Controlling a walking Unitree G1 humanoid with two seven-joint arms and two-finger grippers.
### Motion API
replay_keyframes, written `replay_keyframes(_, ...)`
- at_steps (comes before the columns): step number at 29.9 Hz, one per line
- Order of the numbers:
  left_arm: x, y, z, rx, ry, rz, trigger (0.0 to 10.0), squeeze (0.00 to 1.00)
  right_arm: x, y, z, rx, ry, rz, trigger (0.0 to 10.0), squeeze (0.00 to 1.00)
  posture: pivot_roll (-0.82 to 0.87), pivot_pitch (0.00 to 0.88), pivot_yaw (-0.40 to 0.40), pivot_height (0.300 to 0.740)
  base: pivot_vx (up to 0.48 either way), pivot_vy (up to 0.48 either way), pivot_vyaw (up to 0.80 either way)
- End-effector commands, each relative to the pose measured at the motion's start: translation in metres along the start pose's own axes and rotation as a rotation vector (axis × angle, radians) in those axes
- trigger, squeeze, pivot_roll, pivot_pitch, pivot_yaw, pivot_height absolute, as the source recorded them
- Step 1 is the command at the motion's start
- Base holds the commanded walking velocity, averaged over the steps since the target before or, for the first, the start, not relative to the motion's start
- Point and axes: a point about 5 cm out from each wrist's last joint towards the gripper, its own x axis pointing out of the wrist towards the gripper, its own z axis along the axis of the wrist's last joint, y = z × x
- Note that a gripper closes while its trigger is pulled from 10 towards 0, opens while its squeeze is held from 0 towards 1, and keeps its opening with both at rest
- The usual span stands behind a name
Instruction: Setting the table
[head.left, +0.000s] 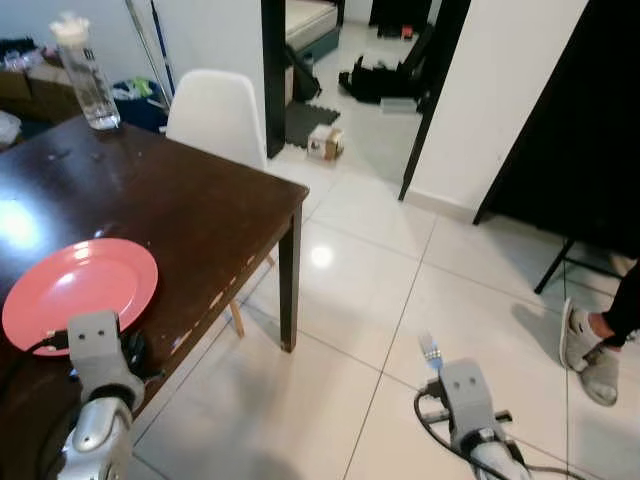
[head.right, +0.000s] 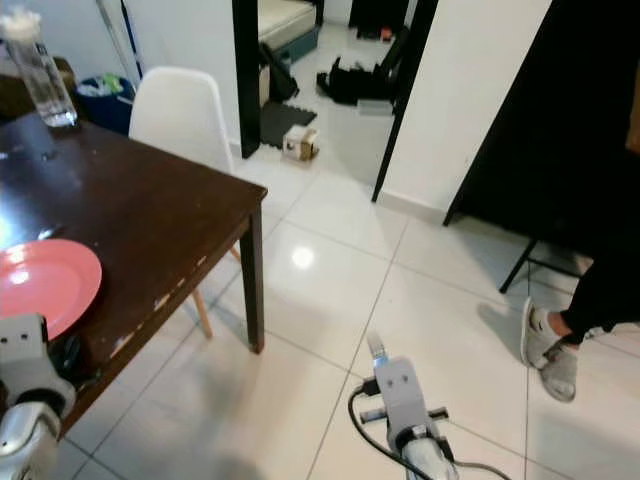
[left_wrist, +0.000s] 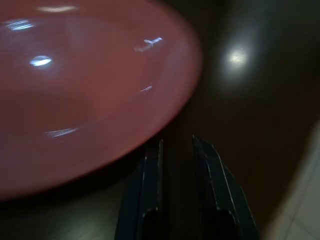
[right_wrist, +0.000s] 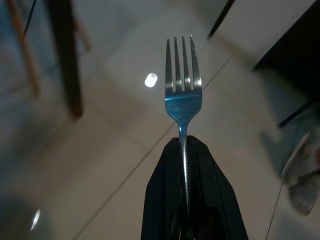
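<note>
**Fork held over the floor, pink plate at the near edge of the surface**

The right end effector (right_wrist: 184, 150) has its two black fingers (right_wrist: 162, 195) pressed together on the handle of a metal fork (right_wrist: 182, 85), whose four tines stick straight out past the fingertips. In the head views this arm hangs over the white tiled floor (head.left: 370, 300), at about 5 o'clock from the dark wooden surface (head.left: 170, 200) and well apart from it, with the fork's tip poking up above the wrist.

The left end effector (left_wrist: 177, 145) sits low over the surface just beside the pink plate (head.left: 80, 290). Its fingers (left_wrist: 152, 180) stand narrow, with only a thin gap between them and nothing in it; their tips lie close to the plate's rim, and whether they touch it cannot be told because the wrist view is blurred.

The plate lies flat near the surface's near edge, at about 8 o'clock in the left eye view. At roughly 11 o'clock, far across the surface, a clear water bottle (head.left: 85, 75) with a white cap stands upright. A white chair (head.left: 215, 115) is pushed against the far side at about 12 o'clock. At 3 o'clock on the floor a person's foot in a grey slipper (head.left: 590, 350) is seen beside a dark panel.
</note>
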Motion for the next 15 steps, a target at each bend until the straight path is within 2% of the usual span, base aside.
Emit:
replay_keyframes(1,0.004,-0.010,0.016,-0.038,-0.054,-0.032,10.0,0.00,-0.004,-0.004,-0.006,0.004,0.018,-0.015,10.0,0.00,-0.04,0.030,0.016,0.740,0.000,0.000,-0.80)
replay_keyframes(2,0.008,-0.013,0.033,-0.029,-0.111,-0.052,10.0,0.00,-0.003,-0.003,-0.005,0.006,0.010,-0.011,10.0,0.00,-0.04,0.030,0.014,0.740,0.000,0.000,-0.80)
replay_keyframes(3,0.008,-0.013,0.033,-0.029,-0.111,-0.052,10.0,0.00,-0.003,-0.003,-0.005,0.006,0.010,-0.011,10.0,0.00,-0.04,0.030,0.014,0.740,0.000,0.000,-0.80)
replay_keyframes(4,0.010,-0.017,0.045,0.003,-0.157,-0.079,10.0,0.00,-0.002,-0.001,-0.004,0.007,0.007,-0.008,9.9,0.00,-0.04,0.032,0.014,0.740,0.000,0.000,-0.80)
replay_keyframes(5,0.010,-0.022,0.058,0.052,-0.198,-0.134,10.0,0.00,-0.002,0.001,-0.005,0.008,0.007,-0.003,10.0,0.00,-0.04,0.034,0.016,0.740,0.000,0.000,-0.80)
replay_keyframes(6,0.006,-0.032,0.070,0.129,-0.241,-0.237,10.0,0.00,-0.004,0.004,-0.006,0.009,0.007,0.002,9.7,0.00,-0.04,0.038,0.018,0.740,0.000,0.000,-0.80)
replay_keyframes(8,0.004,-0.036,0.072,0.154,-0.250,-0.278,10.0,0.00,-0.005,0.004,-0.007,0.010,0.009,0.002,9.7,0.00,-0.04,0.038,0.018,0.740,0.000,0.000,-0.80)
replay_keyframes(9,-0.004,-0.050,0.075,0.187,-0.248,-0.404,10.0,0.00,-0.009,0.005,-0.011,0.014,0.019,0.002,9.5,0.00,-0.04,0.041,0.021,0.740,0.000,0.000,-0.80)
replay_keyframes(10,-0.004,-0.050,0.075,0.187,-0.248,-0.404,10.0,0.00,-0.009,0.005,-0.011,0.014,0.019,0.002,9.5,0.00,-0.04,0.041,0.021,0.740,0.000,0.000,-0.80)
replay_keyframes(15,-0.032,-0.087,0.072,0.211,-0.205,-0.700,10.0,0.00,-0.016,0.004,-0.022,0.009,0.054,-0.001,9.1,0.00,-0.05,0.048,0.020,0.740,0.000,0.000,-0.80)
